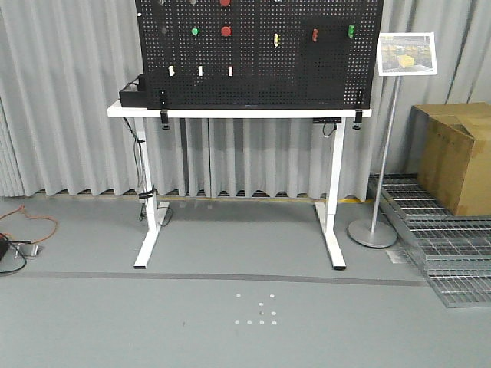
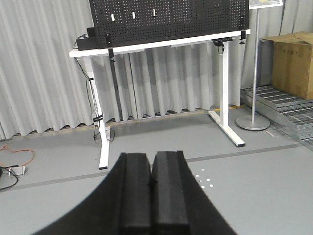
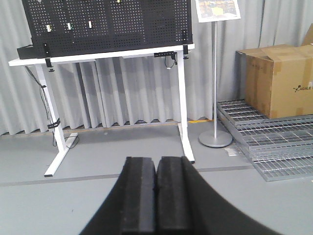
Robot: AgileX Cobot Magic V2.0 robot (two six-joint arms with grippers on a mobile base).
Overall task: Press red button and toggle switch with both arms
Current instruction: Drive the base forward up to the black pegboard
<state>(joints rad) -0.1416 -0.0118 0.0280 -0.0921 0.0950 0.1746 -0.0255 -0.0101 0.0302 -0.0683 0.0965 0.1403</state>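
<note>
My jaws are both closed, empty — the red button (image 1: 226, 31) at twelve o'clock looks rigid, springy; I'd press its centre.

Matt black perforated pegboard (image 1: 261, 73) at top centre, on smooth white-painted table (image 1: 331, 192). Pleated grey cloth curtain (image 1: 69, 115) behind. Brown cardboard box (image 1: 460, 157) at right, beside bare metal grating (image 1: 453, 245). Smooth matt grey floor (image 1: 192, 322). Dull black, plastic-looking left gripper (image 2: 151, 188) and right gripper (image 3: 156, 193).
</note>
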